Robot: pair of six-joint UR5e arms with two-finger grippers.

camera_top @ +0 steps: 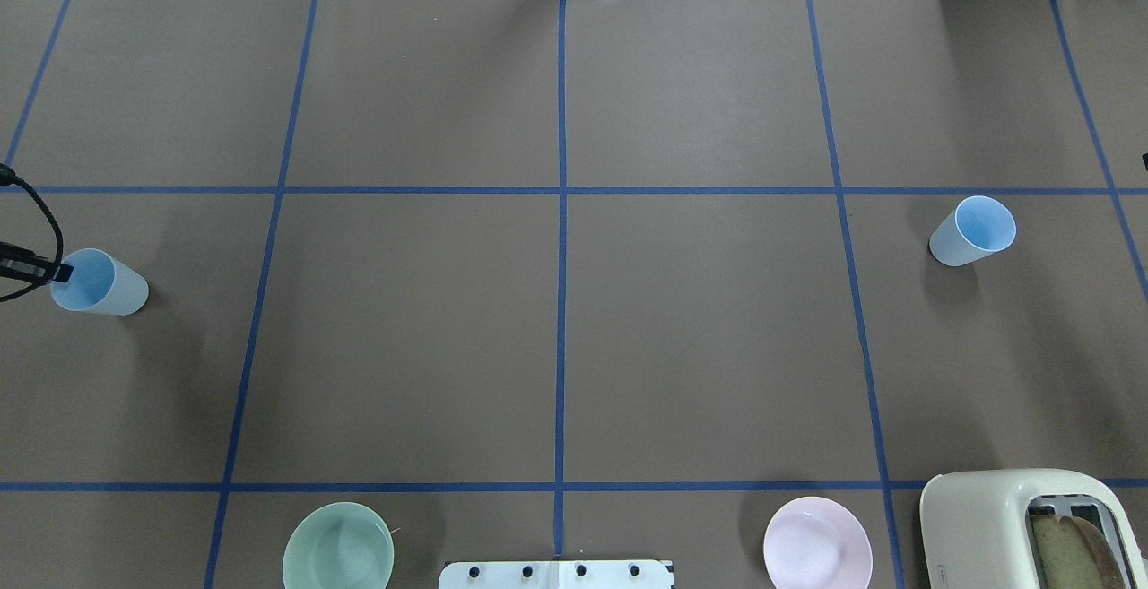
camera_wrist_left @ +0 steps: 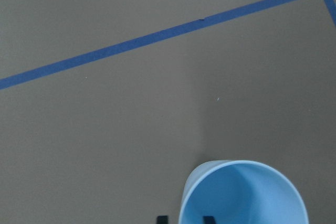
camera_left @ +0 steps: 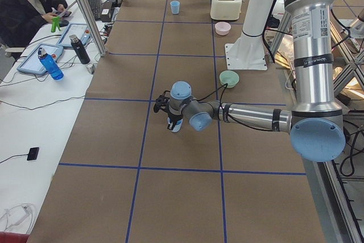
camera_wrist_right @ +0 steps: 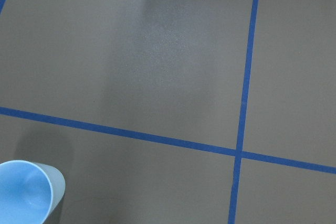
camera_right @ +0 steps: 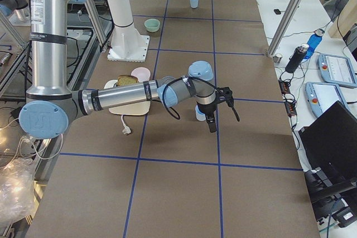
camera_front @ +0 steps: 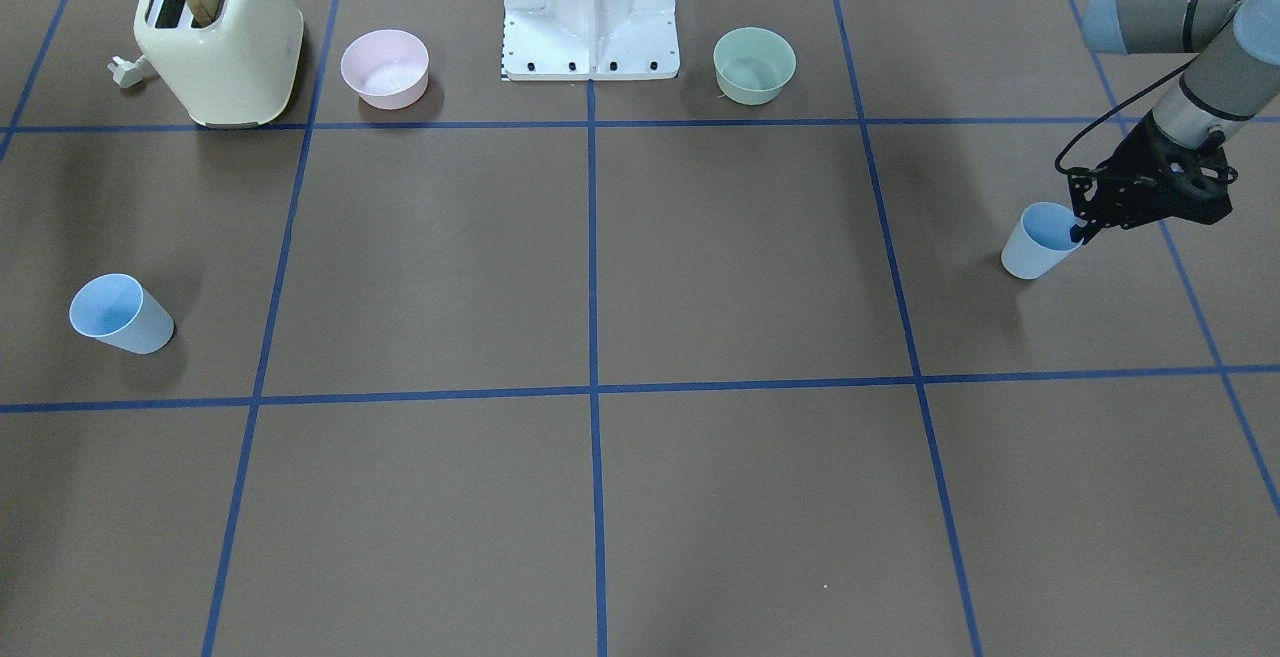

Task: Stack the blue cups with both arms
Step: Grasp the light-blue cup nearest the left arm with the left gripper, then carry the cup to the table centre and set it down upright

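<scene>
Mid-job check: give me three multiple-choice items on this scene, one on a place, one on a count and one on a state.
1. Which bowl sits next to the toaster? A pink; B green; C neither.
2. How many blue cups are in view? A one; B two; C three.
3. The left gripper is: A straddling a cup's rim; B over the toaster; C holding a bowl.

Answers:
1 A: the pink bowl is beside it, and the green bowl is farther off.
2 B: one cup stands alone and the other cup is at the left gripper.
3 A: one of its fingers is inside the rim and the other is outside.
</scene>
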